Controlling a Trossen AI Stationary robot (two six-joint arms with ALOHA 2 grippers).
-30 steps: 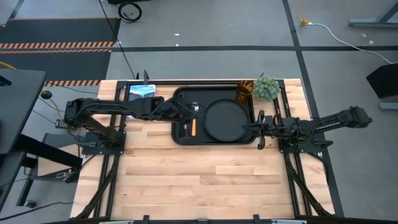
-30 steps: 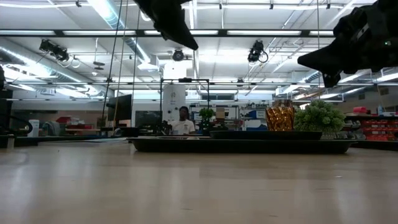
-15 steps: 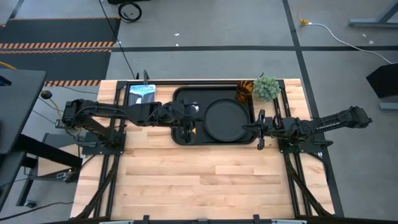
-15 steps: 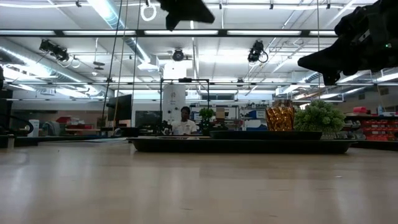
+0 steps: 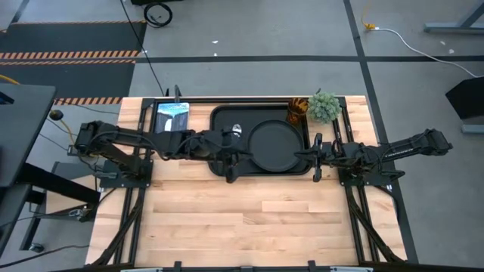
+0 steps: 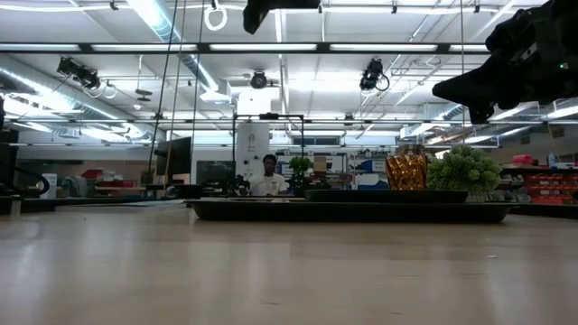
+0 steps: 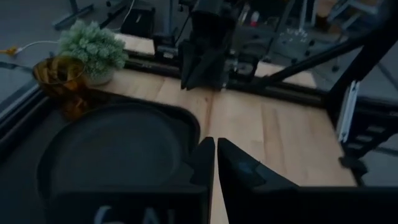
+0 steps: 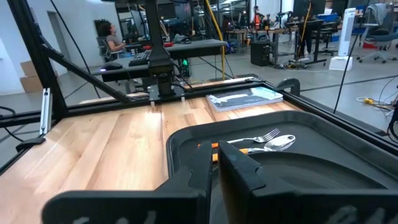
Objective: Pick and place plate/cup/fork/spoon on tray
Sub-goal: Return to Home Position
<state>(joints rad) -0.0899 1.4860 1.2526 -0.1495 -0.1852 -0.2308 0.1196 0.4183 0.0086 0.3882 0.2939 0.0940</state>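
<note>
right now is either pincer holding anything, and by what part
Nothing is held. The left pincer is shut and empty above the tray's front edge; the right pincer is also shut and empty at the tray's right end.

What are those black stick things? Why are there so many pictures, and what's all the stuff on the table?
Those are two robot arms, the left arm and the right arm. Each ends in two-finger jaws for grabbing things. One camera looks straight down at the wooden table, one sits at table height, and one rides on each arm's wrist. On the table is a black tray with a round plate, a fork and a spoon lying in it. An orange cup stands at the tray's corner beside a little green plant. A picture card lies next to the tray. Both jaws look shut and hold nothing.
</note>
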